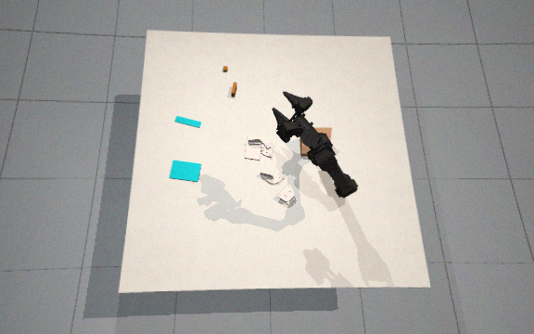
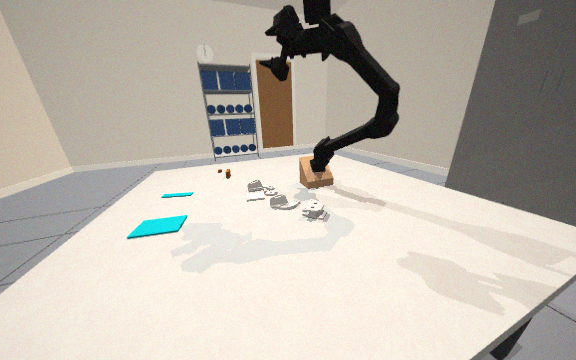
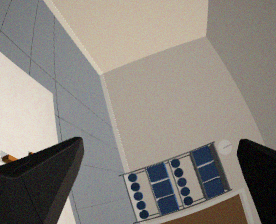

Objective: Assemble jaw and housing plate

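A white base [image 1: 252, 153] [image 2: 255, 197] lies on the table with one jaw [image 1: 254, 141] [image 2: 254, 185] on it; its pins are too small to make out. The free jaw [image 1: 271, 178] [image 2: 279, 202], pale with a grey pad, lies apart from the base, towards the front. The white housing plate [image 1: 286, 194] [image 2: 314, 208] lies beyond that jaw, seemingly raised or tilted above its shadow. My gripper [image 1: 279, 101] [image 2: 264, 48] [image 3: 162, 147] is open and empty, high above the table and far from all these parts. The wrist view shows none of them.
Two flat cyan pieces, a strip [image 1: 188, 122] [image 2: 177, 195] and a larger plate [image 1: 185, 171] [image 2: 158, 227], lie left of the base. Two small orange blocks [image 1: 225, 69] [image 1: 234, 89] lie towards the back. The arm stands on a brown block [image 1: 324, 131] [image 2: 309, 175] right of the base.
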Motion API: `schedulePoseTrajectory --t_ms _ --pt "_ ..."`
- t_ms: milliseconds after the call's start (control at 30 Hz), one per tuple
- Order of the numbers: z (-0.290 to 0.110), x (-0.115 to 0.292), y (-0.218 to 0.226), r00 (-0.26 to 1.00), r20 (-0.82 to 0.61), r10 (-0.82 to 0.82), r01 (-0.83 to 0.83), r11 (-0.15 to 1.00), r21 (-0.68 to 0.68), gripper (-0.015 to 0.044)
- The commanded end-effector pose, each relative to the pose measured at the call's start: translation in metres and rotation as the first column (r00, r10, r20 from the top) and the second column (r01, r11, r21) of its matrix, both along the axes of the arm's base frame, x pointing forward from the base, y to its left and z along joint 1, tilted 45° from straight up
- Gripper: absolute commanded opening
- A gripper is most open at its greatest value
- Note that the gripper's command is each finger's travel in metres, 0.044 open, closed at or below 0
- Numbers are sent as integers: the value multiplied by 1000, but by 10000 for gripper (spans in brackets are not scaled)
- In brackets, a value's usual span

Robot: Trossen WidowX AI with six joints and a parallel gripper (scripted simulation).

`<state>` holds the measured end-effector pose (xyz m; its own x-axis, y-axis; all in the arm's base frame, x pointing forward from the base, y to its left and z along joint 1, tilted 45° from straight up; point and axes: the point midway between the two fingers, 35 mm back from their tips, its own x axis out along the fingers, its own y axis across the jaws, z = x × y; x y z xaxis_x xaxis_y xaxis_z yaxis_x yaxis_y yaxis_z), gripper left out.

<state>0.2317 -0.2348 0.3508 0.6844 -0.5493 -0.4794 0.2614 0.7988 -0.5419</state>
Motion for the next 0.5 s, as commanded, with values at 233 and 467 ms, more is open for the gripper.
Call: schedulePoseTrajectory --t_ms 233,467 --pt "-49 37 48 990 -7 139 -132 953 272 440" --pt "-78 53 85 977 -16 212 -182 875 448 440"
